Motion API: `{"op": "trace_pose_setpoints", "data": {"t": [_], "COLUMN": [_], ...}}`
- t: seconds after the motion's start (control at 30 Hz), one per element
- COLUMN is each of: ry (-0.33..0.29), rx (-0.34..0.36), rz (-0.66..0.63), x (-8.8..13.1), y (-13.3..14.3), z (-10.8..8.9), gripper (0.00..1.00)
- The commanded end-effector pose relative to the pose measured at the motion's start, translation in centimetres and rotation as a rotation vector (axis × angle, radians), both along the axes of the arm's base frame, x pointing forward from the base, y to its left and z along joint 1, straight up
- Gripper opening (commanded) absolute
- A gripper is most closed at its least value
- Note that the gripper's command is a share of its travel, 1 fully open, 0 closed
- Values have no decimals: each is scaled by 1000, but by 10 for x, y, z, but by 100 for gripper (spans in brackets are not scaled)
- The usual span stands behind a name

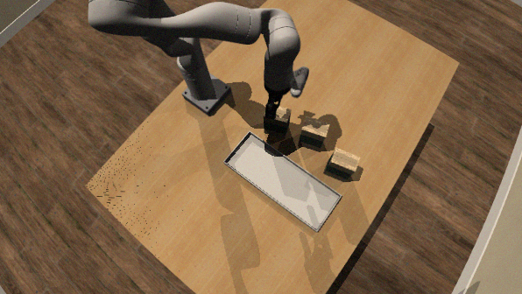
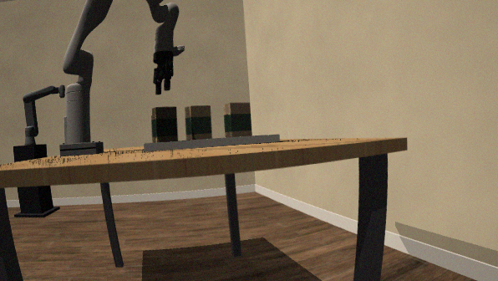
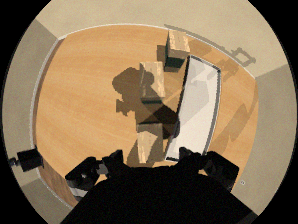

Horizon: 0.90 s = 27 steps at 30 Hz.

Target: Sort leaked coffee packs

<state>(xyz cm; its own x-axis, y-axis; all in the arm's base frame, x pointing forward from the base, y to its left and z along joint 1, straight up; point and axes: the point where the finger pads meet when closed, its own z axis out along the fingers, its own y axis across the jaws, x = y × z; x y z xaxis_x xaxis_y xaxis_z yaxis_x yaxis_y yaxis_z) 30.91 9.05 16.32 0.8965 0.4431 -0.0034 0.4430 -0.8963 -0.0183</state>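
Three views of one moment. In the top view, the wooden surface crossed the frame diagonally, with the arm's base plate left of centre near the upper edge. The tool pointed downward at the centre of the frame, above the first coffee pack; its fingers stood fully apart and carried nothing. In the exterior view, the tool hung in the upper left, apart from the top of the first coffee pack beneath it.

The three packs stood upright in a row. In the top view, the row ran from centre toward the lower right: the first, then the middle coffee pack, then the far coffee pack, each apart from its neighbour. Each pack bore a dark green band around its middle, seen in the exterior view on the middle coffee pack and the far coffee pack.

The grey tray lay just beside the row, toward the lower left, parallel to it. No pack lay inside it. In the wrist view, the tray appeared right of centre.
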Motion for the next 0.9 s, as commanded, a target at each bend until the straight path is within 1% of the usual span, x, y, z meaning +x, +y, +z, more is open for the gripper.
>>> {"op": "trace_pose_setpoints", "data": {"t": [0.0,0.5,0.53,0.87], "ry": [-19,-20,-20,-20], "rx": [-9,-8,-8,-8], "rz": [28,27,27,27], "x": [1,1,1,1], "y": [3,3,3,3], "z": [1,2,2,2], "gripper": [100,100,85,85]}}
